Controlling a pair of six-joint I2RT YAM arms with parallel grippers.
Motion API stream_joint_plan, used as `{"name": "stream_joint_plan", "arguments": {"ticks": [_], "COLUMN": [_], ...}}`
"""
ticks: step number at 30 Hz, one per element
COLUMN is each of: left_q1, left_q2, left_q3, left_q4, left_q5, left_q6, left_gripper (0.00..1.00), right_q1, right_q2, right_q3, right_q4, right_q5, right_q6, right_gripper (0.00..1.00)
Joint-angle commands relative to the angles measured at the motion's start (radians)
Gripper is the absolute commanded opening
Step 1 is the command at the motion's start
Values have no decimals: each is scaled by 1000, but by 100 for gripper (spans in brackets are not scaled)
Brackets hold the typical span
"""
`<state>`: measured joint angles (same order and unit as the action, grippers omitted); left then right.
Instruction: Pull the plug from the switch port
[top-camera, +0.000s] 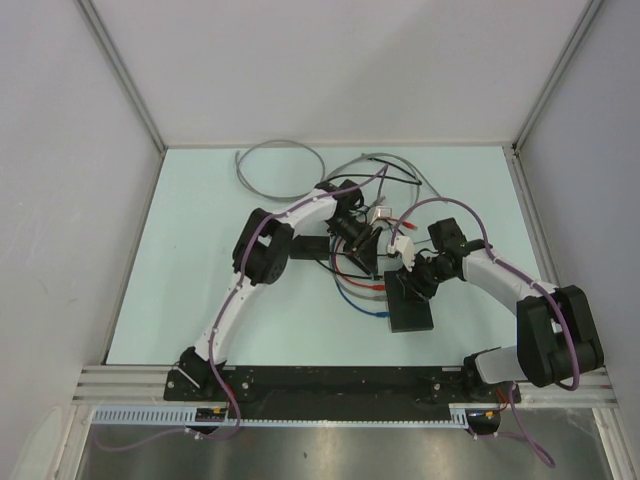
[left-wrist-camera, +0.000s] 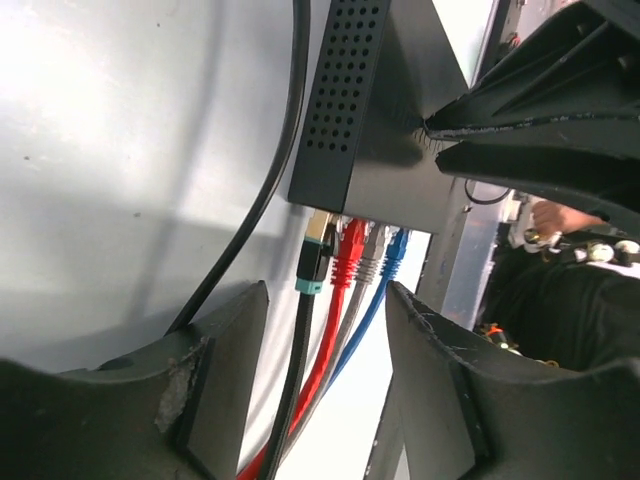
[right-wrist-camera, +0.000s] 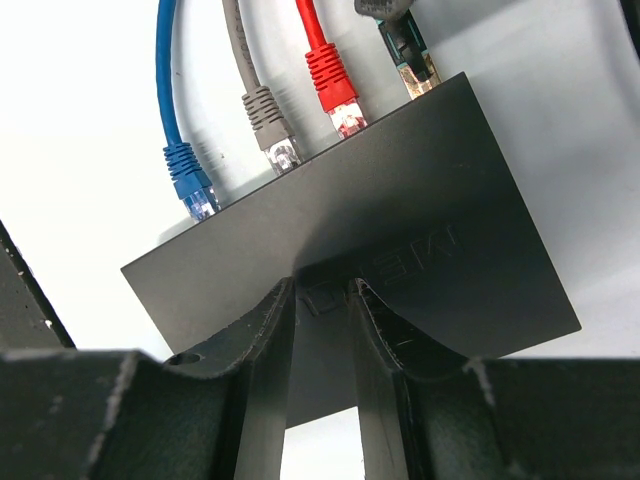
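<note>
The switch (top-camera: 411, 308) is a flat matte-black box lying right of centre. Along its port edge sit several plugs: black with a teal boot (left-wrist-camera: 314, 256), red (left-wrist-camera: 347, 251), grey (left-wrist-camera: 371, 252) and blue (left-wrist-camera: 396, 248). All are seated; they also show in the right wrist view, such as the red plug (right-wrist-camera: 334, 88) and the blue plug (right-wrist-camera: 189, 181). My left gripper (left-wrist-camera: 326, 335) is open, its fingers either side of the cables just short of the plugs. My right gripper (right-wrist-camera: 320, 290) is nearly closed, tips pressing on the switch's top face (right-wrist-camera: 400, 230).
A grey cable loop (top-camera: 272, 170) lies at the back. A smaller black brick (top-camera: 310, 246) with a thin cord sits under the left arm. A red plug and tangled cords lie behind the switch. Walls enclose the table on three sides.
</note>
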<state>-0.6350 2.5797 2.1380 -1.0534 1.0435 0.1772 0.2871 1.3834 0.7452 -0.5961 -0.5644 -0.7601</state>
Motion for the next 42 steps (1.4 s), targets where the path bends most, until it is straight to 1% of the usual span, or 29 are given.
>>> {"name": "stream_joint_plan", "arguments": {"ticks": [1, 13, 14, 16, 17, 18, 19, 20, 21, 24, 26, 27, 32, 34, 42], "left_q1": [-26, -81, -81, -83, -81, -83, -83, -83, -83, -83, -74, -72, -81, -83, -74], "left_q2": [100, 151, 152, 157, 155, 157, 154, 151, 148, 148, 137, 126, 112, 126, 114], "left_q3": [-3, 48, 49, 48, 48, 46, 42, 43, 34, -2, -30, -61, -47, -15, -50], "left_q4": [79, 115, 115, 113, 115, 116, 119, 119, 118, 87, 55, 55, -8, -51, -66], "left_q5": [-155, -131, -128, -129, -129, -146, -163, -189, -250, -348, -342, -394, -549, -571, -586], "left_q6": [8, -31, -31, -31, -30, -34, -38, -42, -48, -29, 19, 9, 34, 56, 30], "left_gripper": [58, 43, 38, 33, 25, 19, 10, 5, 1, 0, 0, 0, 0, 0, 0], "right_q1": [-6, -6, -5, -6, -6, -6, -6, -5, -5, 3, 6, 7, 7, 7, 7], "right_q2": [26, 29, 28, 29, 29, 31, 29, 31, 31, 34, 34, 34, 40, 42, 39], "right_q3": [-52, -53, -53, -53, -53, -53, -53, -53, -52, -53, -53, -53, -53, -53, -53], "right_q4": [-67, -70, -70, -68, -68, -68, -67, -67, -68, -74, -74, -67, -62, -62, -65], "right_q5": [118, 118, 118, 118, 118, 120, 120, 120, 120, 124, 133, 136, 144, 143, 144], "right_q6": [-13, -8, -8, -10, -10, -8, -8, -8, -10, -10, -10, -8, -4, -2, -5], "right_gripper": [34, 34, 34, 34, 34, 34, 34, 34, 34, 34, 34, 34, 34, 34, 34]}}
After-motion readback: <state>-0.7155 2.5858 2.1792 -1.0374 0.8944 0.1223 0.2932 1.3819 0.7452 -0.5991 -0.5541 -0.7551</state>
